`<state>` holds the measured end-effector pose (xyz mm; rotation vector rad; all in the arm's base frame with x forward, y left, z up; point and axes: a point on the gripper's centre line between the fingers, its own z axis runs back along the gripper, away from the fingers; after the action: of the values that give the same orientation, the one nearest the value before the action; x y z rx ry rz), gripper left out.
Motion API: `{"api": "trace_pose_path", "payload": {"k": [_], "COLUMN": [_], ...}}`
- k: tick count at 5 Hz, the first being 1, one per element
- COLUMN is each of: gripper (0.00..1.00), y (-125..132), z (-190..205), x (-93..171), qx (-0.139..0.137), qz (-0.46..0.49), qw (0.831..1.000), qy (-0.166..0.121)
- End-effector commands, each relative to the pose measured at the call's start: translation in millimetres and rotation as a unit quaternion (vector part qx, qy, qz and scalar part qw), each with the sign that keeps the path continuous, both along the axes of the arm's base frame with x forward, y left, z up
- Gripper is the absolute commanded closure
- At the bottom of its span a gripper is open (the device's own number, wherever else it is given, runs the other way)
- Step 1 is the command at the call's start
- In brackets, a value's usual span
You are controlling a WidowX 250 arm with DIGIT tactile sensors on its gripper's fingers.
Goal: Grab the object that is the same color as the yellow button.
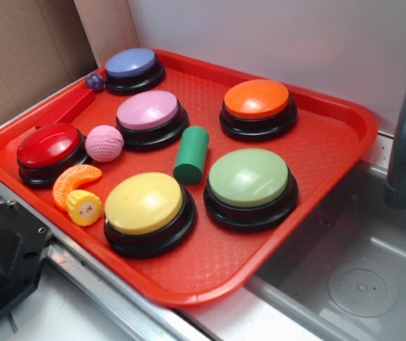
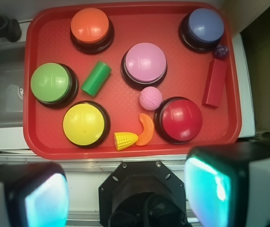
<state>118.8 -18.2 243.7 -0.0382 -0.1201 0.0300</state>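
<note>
Gripper (image 2: 125, 198) jaws are standing wide open, holding nothing, hovering high above the red tray (image 2: 35, 137); yellow toy (image 2: 125, 140) is sitting untouched beside the yellow button (image 2: 84, 124). You're looking at 0 progress.

In the wrist view the gripper (image 2: 125, 194) hangs high and looks straight down, its two fingers (image 2: 35, 196) blurred at the near left and near right corners with a wide gap between them, nothing held, and the black mount centred at the near edge.
</note>
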Motion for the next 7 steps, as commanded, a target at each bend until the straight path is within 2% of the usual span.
{"api": "trace_pose_path", "payload": {"k": [1, 3, 4, 5, 6, 7], "gripper": [0.0, 0.0, 0.0, 0.0, 0.0, 0.0], "y": [0, -3, 1, 10, 14, 13], "z": [0, -44, -72, -110, -140, -167], "x": [0, 1, 3, 3, 4, 8], "qx": [0.0, -0.009, -0.044, -0.046, -0.056, -0.054], "qz": [0.0, 0.131, 0.233, 0.353, 0.436, 0.471], "qw": [1.0, 0.99, 0.968, 0.927, 0.889, 0.866], "qy": [0.0, 0.058, 0.083, 0.116, 0.128, 0.16]}}
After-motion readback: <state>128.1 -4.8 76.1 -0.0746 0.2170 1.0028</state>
